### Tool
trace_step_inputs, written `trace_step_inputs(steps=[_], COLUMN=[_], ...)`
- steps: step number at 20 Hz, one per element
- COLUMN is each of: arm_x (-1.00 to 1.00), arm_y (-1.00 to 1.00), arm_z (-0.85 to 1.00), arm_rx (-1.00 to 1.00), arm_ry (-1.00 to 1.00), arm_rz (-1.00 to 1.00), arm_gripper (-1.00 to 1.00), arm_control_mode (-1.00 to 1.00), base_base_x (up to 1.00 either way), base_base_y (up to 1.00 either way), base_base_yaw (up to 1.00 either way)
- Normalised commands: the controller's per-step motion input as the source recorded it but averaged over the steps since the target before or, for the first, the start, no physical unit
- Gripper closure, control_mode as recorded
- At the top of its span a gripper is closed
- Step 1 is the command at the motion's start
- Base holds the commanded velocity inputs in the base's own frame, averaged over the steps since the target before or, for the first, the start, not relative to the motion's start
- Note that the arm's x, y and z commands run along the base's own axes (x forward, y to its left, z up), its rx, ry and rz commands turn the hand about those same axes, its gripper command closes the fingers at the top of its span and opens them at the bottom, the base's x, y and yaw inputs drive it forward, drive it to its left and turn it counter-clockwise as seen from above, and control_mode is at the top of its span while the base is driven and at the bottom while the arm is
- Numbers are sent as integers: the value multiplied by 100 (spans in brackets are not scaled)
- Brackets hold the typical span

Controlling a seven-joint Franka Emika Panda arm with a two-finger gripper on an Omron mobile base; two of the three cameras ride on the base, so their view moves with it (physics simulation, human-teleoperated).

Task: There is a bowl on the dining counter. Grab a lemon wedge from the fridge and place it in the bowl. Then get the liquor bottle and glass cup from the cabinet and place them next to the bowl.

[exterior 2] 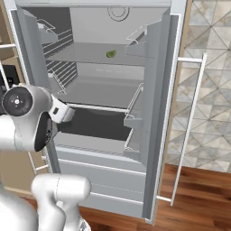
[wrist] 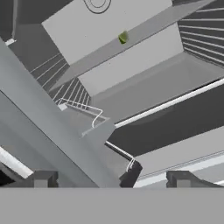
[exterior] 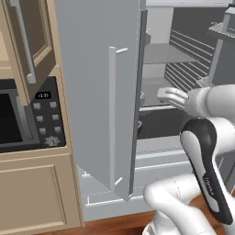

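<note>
The pale grey fridge [exterior 2: 158, 113] stands with both doors swung open, its grey shelves on show. A small green-yellow lemon wedge [exterior 2: 111, 54] lies on the upper shelf, around the middle of its depth; the hand view shows the lemon wedge [wrist: 123, 37] high up and far off. My gripper [wrist: 113, 179] is open, its fingers [wrist: 41, 178] wide apart with nothing between them. It hovers at the fridge's mouth near the middle shelf [exterior 2: 99, 92], well below and short of the wedge. The left base view catches my gripper [exterior: 162, 95] just past the left door's edge.
The fridge's left door [exterior: 96, 92] with its bar handle juts out close to my arm. Left of it sit a tan cabinet door [exterior: 27, 41] and a built-in microwave [exterior: 18, 119]. The right door [exterior 2: 189, 126] stands open against a tiled wall.
</note>
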Motion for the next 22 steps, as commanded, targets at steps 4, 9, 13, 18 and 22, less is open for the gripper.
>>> trace_step_inputs(steps=[4, 9, 13, 18, 22], arm_x=[100, 98, 80, 27, -40], arm_y=[-12, 0, 46, 98, 100], arm_z=[0, 3, 0, 0, 1], arm_rx=[19, 16, 5, -2, -13], arm_ry=[0, 4, 10, 15, 0], arm_rz=[0, 0, 0, 3, 8], arm_gripper=[-100, -100, -100, -100, -100], arm_control_mode=[-100, -100, -100, -100, -100], base_base_x=[0, 0, 0, 0, 0], base_base_y=[0, 0, 0, 0, 0], base_base_yaw=[0, 0, 0, 0, 0])
